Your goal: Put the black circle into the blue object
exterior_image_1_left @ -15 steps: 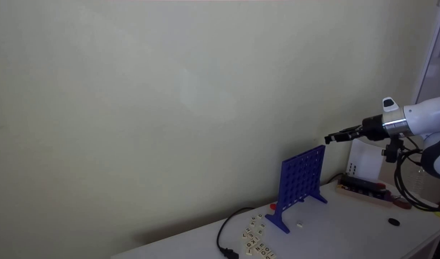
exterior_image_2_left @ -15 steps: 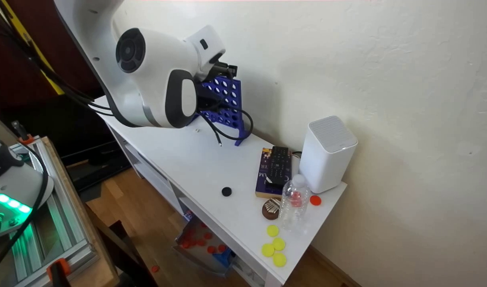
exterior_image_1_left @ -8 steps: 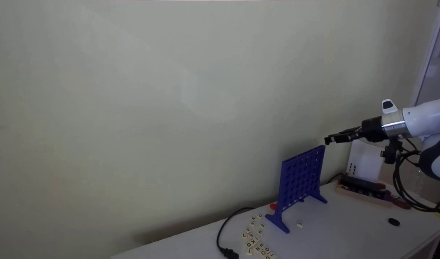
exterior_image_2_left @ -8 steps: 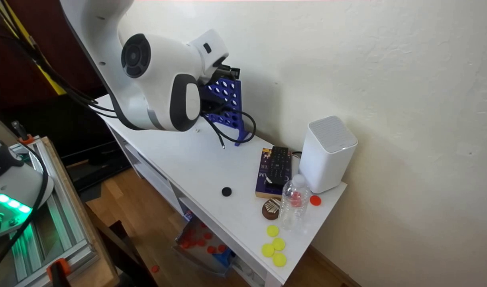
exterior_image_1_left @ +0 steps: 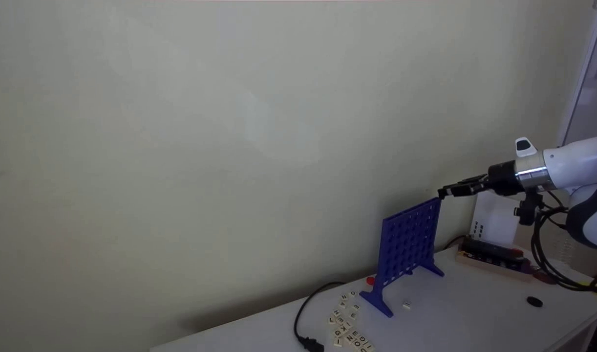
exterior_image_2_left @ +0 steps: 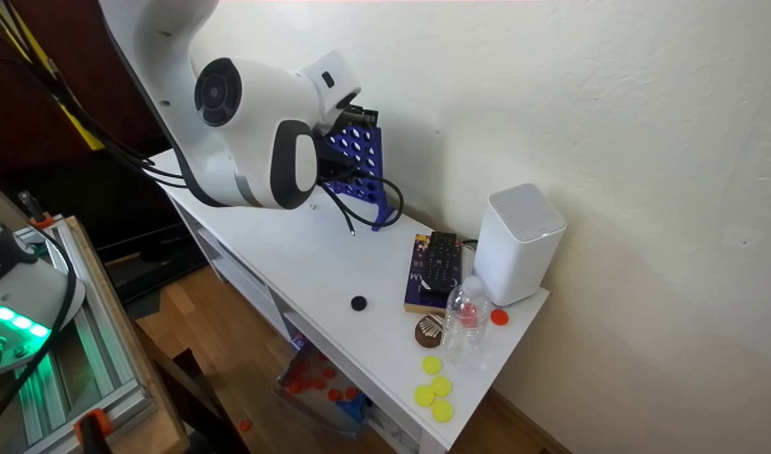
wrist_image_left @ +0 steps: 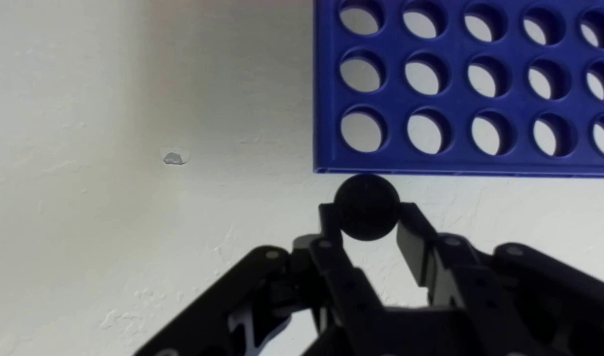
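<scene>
The blue object, an upright blue grid frame with round holes, stands on the table in both exterior views point(exterior_image_1_left: 408, 242) point(exterior_image_2_left: 363, 148). In the wrist view the grid point(wrist_image_left: 396, 160) appears upside down. My gripper point(wrist_image_left: 368, 217) is shut on a black circle point(wrist_image_left: 366, 207), held by its edges with its flat face toward the camera. The disc's rim meets the grid's top edge by the end column; I cannot tell whether it touches or enters the slot. In an exterior view the gripper point(exterior_image_1_left: 442, 192) is at the grid's upper corner; the disc is too small to make out there.
A second black disc point(exterior_image_2_left: 358, 303) lies on the white table point(exterior_image_2_left: 310, 252). A book with a remote point(exterior_image_2_left: 442, 265), a clear bottle point(exterior_image_2_left: 466, 321), a white box point(exterior_image_2_left: 518, 246) and yellow discs point(exterior_image_2_left: 441, 385) stand or lie nearby. Letter tiles point(exterior_image_1_left: 345, 327) lie beyond the grid. A wall is close behind.
The arm has come down slightly and a little forward, so the fingertips have gone from just above the grid's upper corner to its top edge. The table objects have not moved.
</scene>
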Robot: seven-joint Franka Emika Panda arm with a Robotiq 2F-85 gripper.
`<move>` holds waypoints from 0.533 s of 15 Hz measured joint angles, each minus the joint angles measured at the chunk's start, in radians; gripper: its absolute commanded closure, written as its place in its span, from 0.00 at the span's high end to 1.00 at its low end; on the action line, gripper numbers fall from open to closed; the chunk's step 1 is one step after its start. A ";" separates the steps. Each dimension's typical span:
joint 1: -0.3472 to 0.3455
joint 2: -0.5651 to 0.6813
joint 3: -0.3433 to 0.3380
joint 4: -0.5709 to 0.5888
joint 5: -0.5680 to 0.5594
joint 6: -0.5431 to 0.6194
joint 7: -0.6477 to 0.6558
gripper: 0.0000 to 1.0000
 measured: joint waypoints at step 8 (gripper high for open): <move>0.023 0.013 0.001 0.019 0.035 0.020 0.000 0.10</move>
